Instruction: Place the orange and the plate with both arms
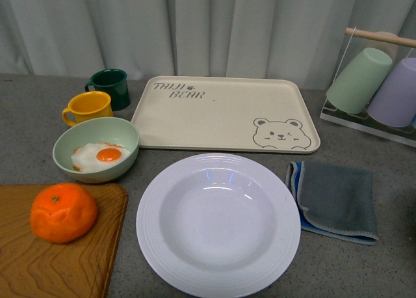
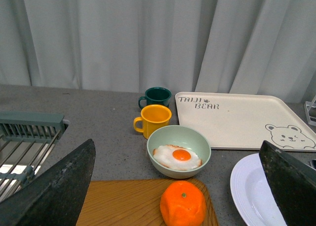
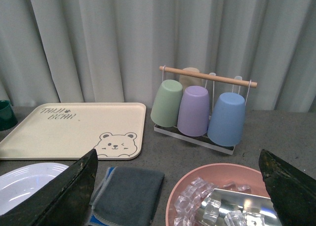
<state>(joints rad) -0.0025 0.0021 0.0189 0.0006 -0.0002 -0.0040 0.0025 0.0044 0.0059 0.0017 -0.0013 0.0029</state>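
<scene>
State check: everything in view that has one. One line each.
orange: free, on the cutting board.
plate: empty, flat on the table.
left gripper: open, holding nothing.
right gripper: open, holding nothing.
green bowl: holds a fried egg.
bear tray: empty.
yellow mug: upright.
dark green mug: upright.
cloth: folded.
pastel cups: inverted, tilted.
pink bowl: holds clear cubes.

The left gripper point(image 2: 176, 143) carries two fingers point(image 2: 54, 191), each a broad wedge tapering to a narrow tip, finished in matte black with a fine, grainy speckle. The right gripper point(image 3: 177, 152) has two fingers point(image 3: 291, 186) of the same shape, colour and rough texture; their inner faces are flat and straight-edged.
</scene>
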